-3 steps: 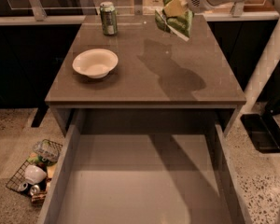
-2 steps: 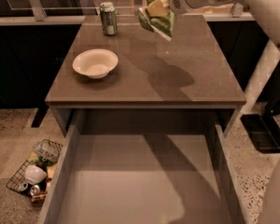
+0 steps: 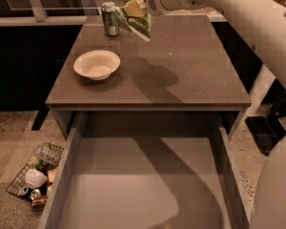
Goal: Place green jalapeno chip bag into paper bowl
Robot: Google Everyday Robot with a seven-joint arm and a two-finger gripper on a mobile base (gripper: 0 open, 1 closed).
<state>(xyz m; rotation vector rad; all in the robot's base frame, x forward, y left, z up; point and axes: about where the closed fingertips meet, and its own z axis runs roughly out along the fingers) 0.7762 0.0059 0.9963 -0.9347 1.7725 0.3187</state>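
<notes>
Gripper (image 3: 140,5) at far centre, jaws clenched on the green jalapeno chip bag (image 3: 137,21), held above the counter (image 3: 195,70) just right of the green drink can (image 3: 109,19). The bag's long axis slants, lower end pointing near-right. Paper bowl (image 3: 97,64) sits apart, near-left.

The gripper (image 3: 144,5), upper centre of frame, is in plain view with the green jalapeno chip bag (image 3: 136,14) it clamps. The arm (image 3: 257,18) is cut by the top and right edges. The open drawer (image 3: 143,185) runs off the bottom edge. The can (image 3: 109,19) label is unreadable.
</notes>
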